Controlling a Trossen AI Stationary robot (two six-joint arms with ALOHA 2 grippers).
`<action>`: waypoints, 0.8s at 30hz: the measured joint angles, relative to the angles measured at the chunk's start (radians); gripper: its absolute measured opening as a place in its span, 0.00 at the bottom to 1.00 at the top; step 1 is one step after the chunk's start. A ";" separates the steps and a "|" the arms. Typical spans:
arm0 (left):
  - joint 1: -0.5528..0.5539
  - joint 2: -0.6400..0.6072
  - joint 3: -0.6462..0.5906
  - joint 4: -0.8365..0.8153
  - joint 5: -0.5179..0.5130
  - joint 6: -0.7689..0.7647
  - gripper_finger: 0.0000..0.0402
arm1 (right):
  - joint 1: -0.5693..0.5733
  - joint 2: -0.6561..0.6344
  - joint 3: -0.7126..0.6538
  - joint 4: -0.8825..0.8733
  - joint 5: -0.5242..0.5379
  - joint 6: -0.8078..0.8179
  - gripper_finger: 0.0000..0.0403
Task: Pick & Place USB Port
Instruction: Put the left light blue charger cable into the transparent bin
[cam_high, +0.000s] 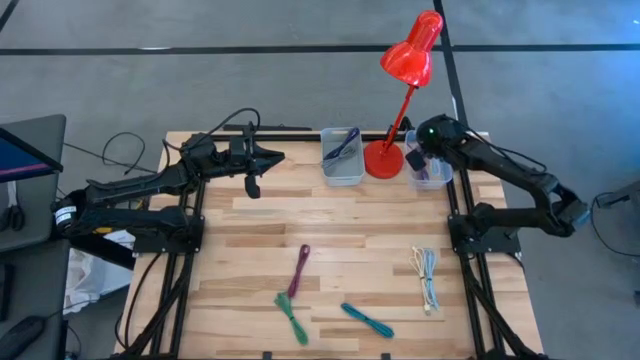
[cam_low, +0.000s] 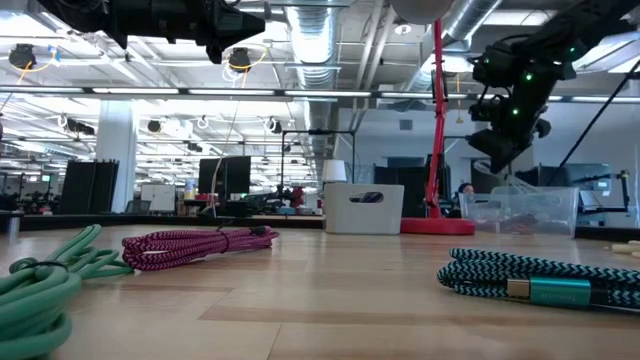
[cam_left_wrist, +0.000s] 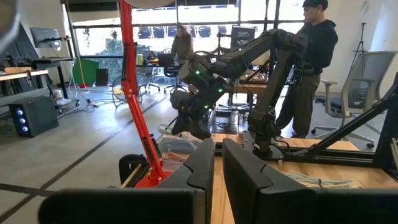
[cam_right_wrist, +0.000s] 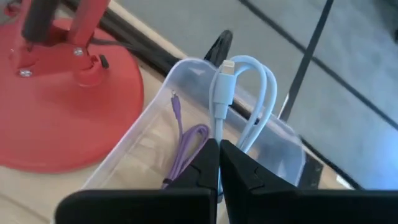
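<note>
My right gripper (cam_right_wrist: 219, 149) is shut on a pale blue USB cable (cam_right_wrist: 249, 93), above the right clear bin (cam_high: 432, 178) at the table's far edge. That bin holds a purple cable (cam_right_wrist: 186, 146). In the low view the right gripper (cam_low: 500, 150) hangs just over the bin (cam_low: 525, 212). My left gripper (cam_high: 272, 157) waits high over the table's far left, fingers shut and empty, pointing level toward the right. A magenta cable (cam_high: 300, 270), a green cable (cam_high: 292, 315), a teal cable (cam_high: 366, 320) and a pale cable (cam_high: 428, 278) lie flat on the table. My right gripper pinches the pale blue cable between its two fingers, on the strands just below the white connector (cam_right_wrist: 217, 124). The fingers slant down from above. A loop (cam_right_wrist: 264, 87) and the connector end (cam_right_wrist: 224, 65) stick out beyond the fingertips over the bin; whether they touch it I cannot tell.
A red desk lamp stands with its round base (cam_high: 382, 160) between the two bins, its stem leaning out past the table's far edge. The left clear bin (cam_high: 342, 165) holds a dark cable. A person (cam_left_wrist: 314, 62) stands beyond the table's right side.
</note>
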 joint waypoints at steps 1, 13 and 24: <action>0.000 0.000 0.000 0.000 0.000 0.000 0.08 | -0.002 0.011 0.000 0.001 -0.003 0.000 0.00; 0.000 0.000 0.000 0.000 0.000 0.000 0.08 | -0.003 0.041 0.000 -0.041 -0.004 0.018 0.00; 0.000 0.000 0.000 0.000 0.000 0.000 0.08 | -0.002 0.040 0.000 -0.049 -0.003 0.018 0.05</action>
